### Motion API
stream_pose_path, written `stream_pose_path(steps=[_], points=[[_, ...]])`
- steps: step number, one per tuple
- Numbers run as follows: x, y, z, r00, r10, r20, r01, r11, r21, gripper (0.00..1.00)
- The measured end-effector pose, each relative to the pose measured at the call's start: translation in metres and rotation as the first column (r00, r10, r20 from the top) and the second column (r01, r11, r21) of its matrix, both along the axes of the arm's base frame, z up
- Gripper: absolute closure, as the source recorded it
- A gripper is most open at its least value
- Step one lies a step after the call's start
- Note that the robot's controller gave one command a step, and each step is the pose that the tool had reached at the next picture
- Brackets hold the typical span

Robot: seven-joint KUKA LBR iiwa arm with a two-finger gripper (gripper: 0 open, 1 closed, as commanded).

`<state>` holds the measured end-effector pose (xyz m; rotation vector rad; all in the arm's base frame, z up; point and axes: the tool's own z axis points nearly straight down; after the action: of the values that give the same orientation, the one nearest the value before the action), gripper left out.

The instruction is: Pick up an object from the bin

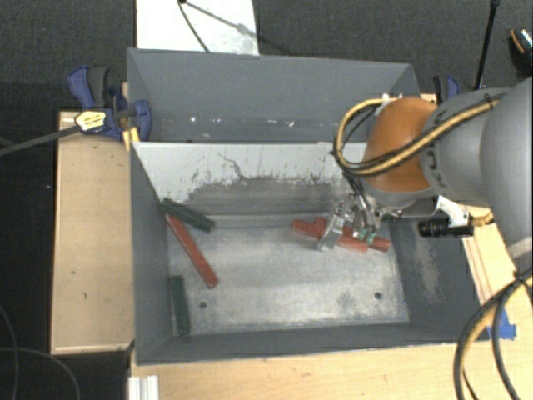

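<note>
Hanging low at the back right of the bin (pixel 283 294), your gripper (pixel 343 228) sits upon two red sticks (pixel 305 226), probably placed to take one; whether it grips, you cannot tell.

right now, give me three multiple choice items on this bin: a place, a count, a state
1. Where is the gripper? A) front left corner B) right part of the bin, at the red pieces C) outside it
2. How many dark green bars? A) two B) four C) none
3. The long red stick: A) stands upright B) lies flat, slanted C) hangs from the gripper
1 B, it is down by the red pieces. 2 A, both lie at left. 3 B, it rests flat at left.
</note>
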<state>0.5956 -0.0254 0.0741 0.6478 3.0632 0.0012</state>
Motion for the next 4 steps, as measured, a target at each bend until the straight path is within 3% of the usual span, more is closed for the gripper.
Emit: stream_pose_path(steps=[1, 2, 3, 4], points=[[-0.008, -0.012, 0.001, 0.997, 0.076, 0.003, -0.076, 0.997, 0.002, 1.00], [-0.018, -0.029, 0.016, 0.978, 0.209, -0.005, -0.209, 0.978, 0.000, 1.00], [-0.018, -0.029, 0.016, 0.978, 0.209, -0.006, -0.209, 0.978, 0.000, 0.00], [-0.002, -0.049, -0.004, 0.973, 0.232, -0.005, -0.232, 0.973, -0.001, 0.00]])
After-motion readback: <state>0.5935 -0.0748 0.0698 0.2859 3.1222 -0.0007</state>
